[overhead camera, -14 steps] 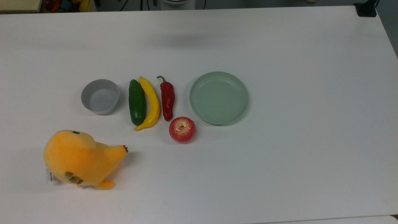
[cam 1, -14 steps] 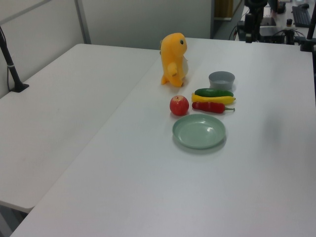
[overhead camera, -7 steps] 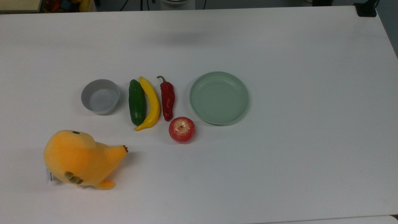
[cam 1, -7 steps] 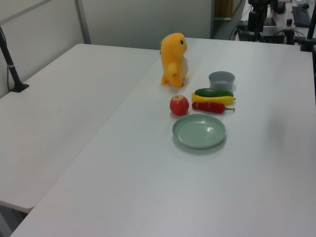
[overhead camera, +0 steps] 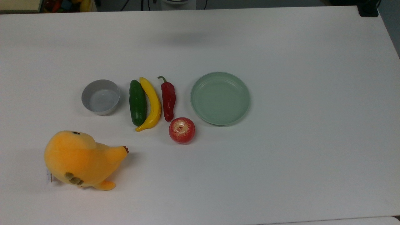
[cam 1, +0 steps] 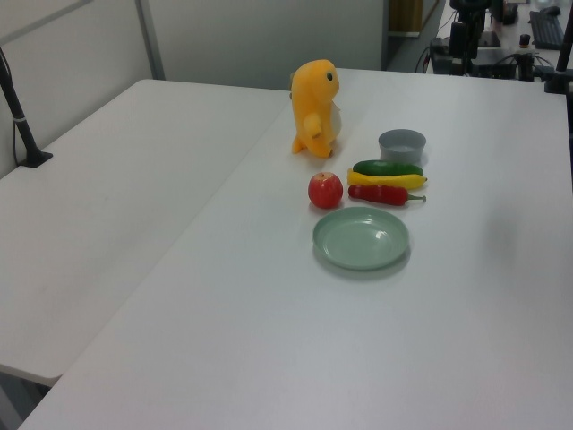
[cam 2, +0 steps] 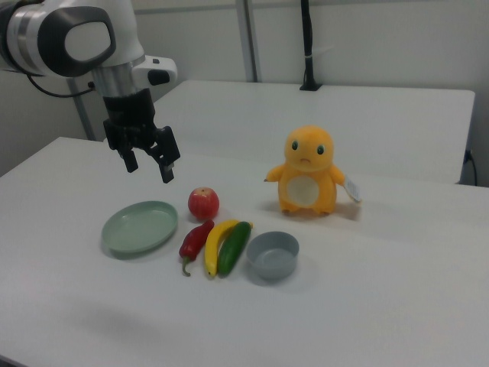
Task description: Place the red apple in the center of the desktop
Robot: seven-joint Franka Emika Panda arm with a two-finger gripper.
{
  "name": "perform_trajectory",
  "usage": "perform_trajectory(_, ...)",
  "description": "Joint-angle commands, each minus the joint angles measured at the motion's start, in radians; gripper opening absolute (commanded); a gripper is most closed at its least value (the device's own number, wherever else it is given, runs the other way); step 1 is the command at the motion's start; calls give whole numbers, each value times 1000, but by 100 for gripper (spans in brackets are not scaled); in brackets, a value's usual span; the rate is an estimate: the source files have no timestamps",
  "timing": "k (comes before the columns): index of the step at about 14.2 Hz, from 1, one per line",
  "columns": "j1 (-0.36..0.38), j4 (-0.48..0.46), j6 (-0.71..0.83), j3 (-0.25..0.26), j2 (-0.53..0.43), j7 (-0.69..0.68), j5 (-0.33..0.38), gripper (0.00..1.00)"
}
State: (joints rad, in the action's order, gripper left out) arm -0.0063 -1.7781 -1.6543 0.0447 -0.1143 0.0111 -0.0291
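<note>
The hand (cam 2: 148,163) hangs in the air above the bench (cam 2: 397,306), its two dark fingers (cam 2: 166,170) spread well apart and gripping nothing. In the right view it floats over the far side of the row of things, with the white arm (cam 2: 72,34) rising behind it toward the right view's upper left.

Closest to the hand, below it and a little to the right view's right, sits the red apple (cam 2: 204,203), resting on the bench with its stem dimple up and apart from the fingers. Below the hand, toward the right view's left, lies the pale green plate (cam 2: 140,227), with nothing in it.

Just in front of the apple is the red chili pepper (cam 2: 195,239); its blunt tip is very near the apple, though whether they touch is hard to say. Beyond the pepper, farther from the hand, the yellow banana (cam 2: 216,245) and the green cucumber (cam 2: 234,246) lie side by side, pressed close. Next comes the grey bowl (cam 2: 272,254). Farthest from the hand, to the right view's right of the apple, stands the orange plush toy (cam 2: 309,172), upright.
</note>
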Motion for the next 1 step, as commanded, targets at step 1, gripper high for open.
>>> perform_trajectory(1,3,-18,-2,3,-15,-14,-5,100)
